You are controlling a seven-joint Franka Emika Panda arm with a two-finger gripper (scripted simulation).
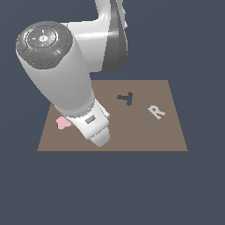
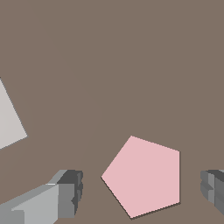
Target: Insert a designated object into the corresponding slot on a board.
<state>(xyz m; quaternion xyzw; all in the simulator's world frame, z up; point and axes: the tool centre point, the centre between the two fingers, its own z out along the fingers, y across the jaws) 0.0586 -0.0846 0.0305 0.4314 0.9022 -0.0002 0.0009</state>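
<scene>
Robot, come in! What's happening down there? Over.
Gripper open, straddling pink pentagon. Pentagon flat on board, not gripped. Slot not visible. Nothing blocking.

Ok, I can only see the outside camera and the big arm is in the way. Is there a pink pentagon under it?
Observer: Yes. The wrist view shows the pink pentagon lying flat on the board.
Operator: Is the tool holding it?
Observer: No. The tool is open, one finger on each side, both apart from it.
Operator: Anything else close by?
Observer: A pale flat piece lies on the board nearby, cut off by the frame.
</scene>
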